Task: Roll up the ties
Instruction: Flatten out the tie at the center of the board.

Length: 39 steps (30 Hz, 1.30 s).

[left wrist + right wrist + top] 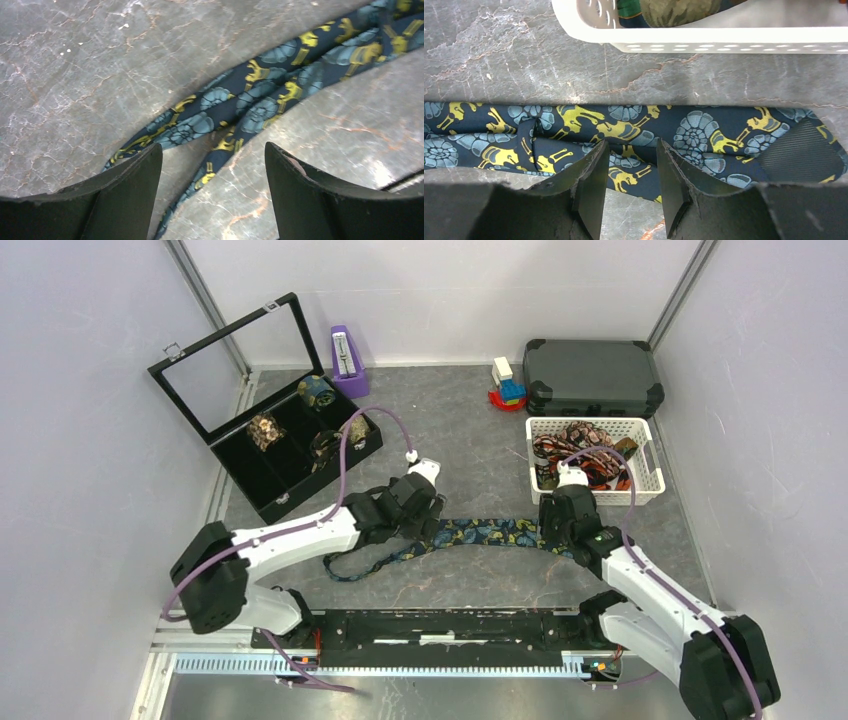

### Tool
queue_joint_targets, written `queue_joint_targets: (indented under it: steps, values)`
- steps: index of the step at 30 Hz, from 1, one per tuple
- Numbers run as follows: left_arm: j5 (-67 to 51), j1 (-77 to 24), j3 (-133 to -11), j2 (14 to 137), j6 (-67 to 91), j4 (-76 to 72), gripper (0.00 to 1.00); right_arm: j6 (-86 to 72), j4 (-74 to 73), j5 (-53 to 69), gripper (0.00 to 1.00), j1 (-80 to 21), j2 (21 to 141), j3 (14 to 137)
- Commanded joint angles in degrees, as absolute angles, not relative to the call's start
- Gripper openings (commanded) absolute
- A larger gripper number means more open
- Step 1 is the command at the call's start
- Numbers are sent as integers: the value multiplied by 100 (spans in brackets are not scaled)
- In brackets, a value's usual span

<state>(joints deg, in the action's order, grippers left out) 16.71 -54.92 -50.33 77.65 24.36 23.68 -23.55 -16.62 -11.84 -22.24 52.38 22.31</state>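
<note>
A dark navy tie (480, 534) with blue and gold pattern lies stretched flat across the table's middle, its narrow end trailing to the lower left. My left gripper (427, 517) is open over the narrow part; in the left wrist view (212, 155) the tie (240, 105) runs between the wide-apart fingers. My right gripper (556, 527) is open over the wide end. In the right wrist view (631, 150) its fingers stand a little apart above the tie (634, 127), holding nothing. More loose ties (585, 455) fill the white basket (650, 485). Several coiled ties (266, 430) sit in the black box (285, 502).
The black box has its glass lid open at the back left. A purple object (347, 360), a toy block stack (507, 385) and a dark hard case (593, 375) stand along the back. The basket's rim (724, 35) is just beyond the right gripper.
</note>
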Motion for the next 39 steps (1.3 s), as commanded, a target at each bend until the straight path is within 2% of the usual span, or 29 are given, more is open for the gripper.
queue_joint_targets:
  steps: [1, 10, 20, 27, 34, 39]
  values:
    - [1798, -5256, -5221, 8321, 2025, 2177, 80, -2531, -1373, -827, 47, -2248, 5369, 2307]
    - [1356, -4875, -5144, 9106, 2006, 1692, 79, -2475, -1069, -1101, 47, -2239, 5913, 2086]
    - [559, -4749, -4881, 9429, 2231, 1841, 68, -2343, -932, -1320, 48, -2087, 6100, 1987]
    - [-640, -4928, -4201, 8837, 2844, 1964, 64, -2260, -1263, -1601, 49, -1992, 5880, 2011]
    - [-1057, -5252, -3927, 8034, 3145, 2139, 64, -2436, -1652, -1470, 49, -1995, 5460, 1832]
    - [-755, -5296, -4489, 7543, 2936, 2723, 68, -2343, -1917, -1704, 50, -1995, 5293, 2254]
